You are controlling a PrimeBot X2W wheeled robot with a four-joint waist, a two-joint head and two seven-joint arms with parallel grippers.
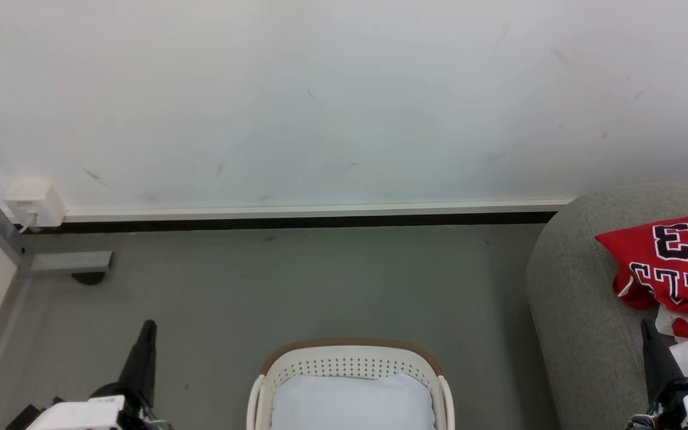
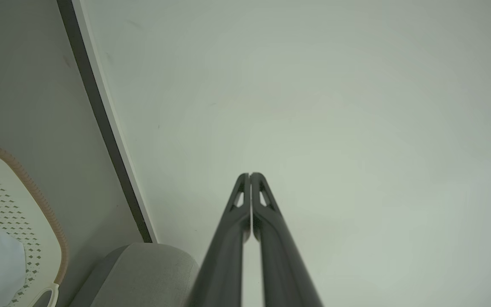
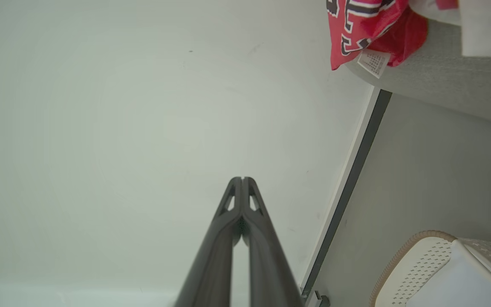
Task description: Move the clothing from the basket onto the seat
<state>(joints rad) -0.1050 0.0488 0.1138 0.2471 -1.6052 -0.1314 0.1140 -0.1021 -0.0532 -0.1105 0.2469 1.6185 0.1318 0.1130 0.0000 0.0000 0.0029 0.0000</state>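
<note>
Finds the clothing (image 1: pixel 678 263) heaped on the seat (image 1: pixel 577 310) by its rounded edge, the basket (image 1: pixel 350 365) with a white cloth in it, left pincer (image 2: pixel 250 175) and right pincer (image 3: pixel 242 179) pressed together, empty; recommends checking its unseen near end before closing out.

The head camera sits up high and looks forward and down. It sees the floor (image 1: pixel 296 286), the white wall (image 1: pixel 320 89), the basket (image 1: pixel 350 345) close below it and the seat (image 1: pixel 577 310) on its right. The left wrist camera looks along the left hand (image 2: pixel 250 175) at the wall. The right wrist camera looks along the right hand (image 3: pixel 243 179) at the same wall. All three views share the wall, the dark strip (image 1: pixel 296 222) at its foot, the basket and the seat. In both wrist views the strip runs steeply up the picture, so those cameras are turned sideways.
</note>
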